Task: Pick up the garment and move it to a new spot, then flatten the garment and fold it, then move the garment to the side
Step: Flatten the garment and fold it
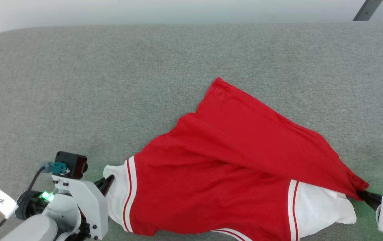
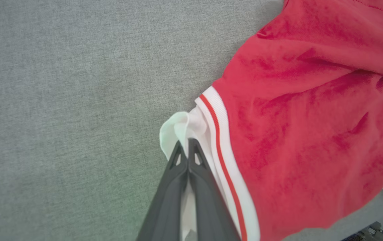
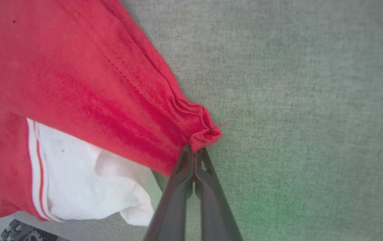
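The garment (image 1: 231,167), bright red with white sleeves and red-and-white striped bands, lies spread and partly folded over itself on the grey surface. My left gripper (image 1: 110,179) is shut on the white sleeve edge at the garment's left end; in the left wrist view the fingers (image 2: 187,147) pinch the white cloth (image 2: 178,127). My right gripper (image 1: 361,193) is shut on a bunched red corner at the garment's right end, seen in the right wrist view as the fingertips (image 3: 194,152) clamp the red fold (image 3: 205,132). The white right sleeve (image 3: 87,174) hangs below that fold. The dark print is hidden.
A grey fabric surface (image 1: 111,83) stretches wide to the left and behind the garment, with its far edge (image 1: 178,25) near the top of the head view. A small white tag (image 1: 0,201) hangs by my left arm. A dark bar (image 1: 367,10) leans at the top right.
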